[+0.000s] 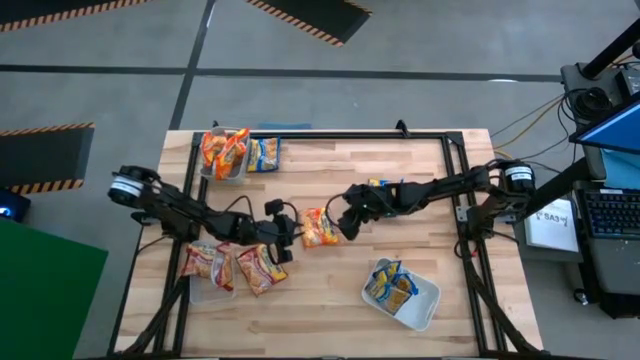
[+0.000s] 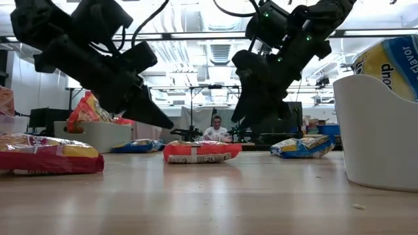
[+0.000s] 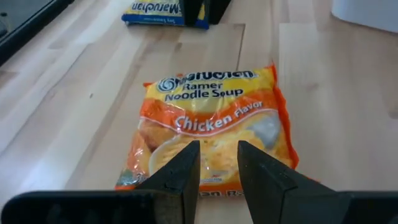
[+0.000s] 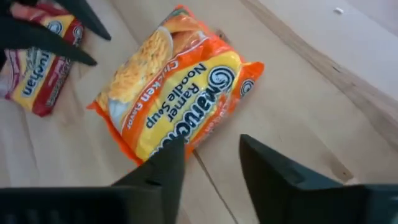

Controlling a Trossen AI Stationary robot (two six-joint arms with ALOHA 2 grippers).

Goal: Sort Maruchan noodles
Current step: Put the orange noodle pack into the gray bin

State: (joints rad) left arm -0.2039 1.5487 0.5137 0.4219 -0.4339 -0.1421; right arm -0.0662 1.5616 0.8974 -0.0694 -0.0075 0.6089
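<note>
Item: orange noodle packet (image 1: 319, 228), flat on table centre, unheld | left gripper (image 1: 284, 236) just beside it, fingers slightly apart, empty | right gripper (image 1: 349, 222) opposite side, fingers apart | likely lining up pickup

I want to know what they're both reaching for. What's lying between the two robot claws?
One orange chicken noodle packet lies flat on the table between the left gripper and the right gripper, neither touching it. The high view shows this.
</note>
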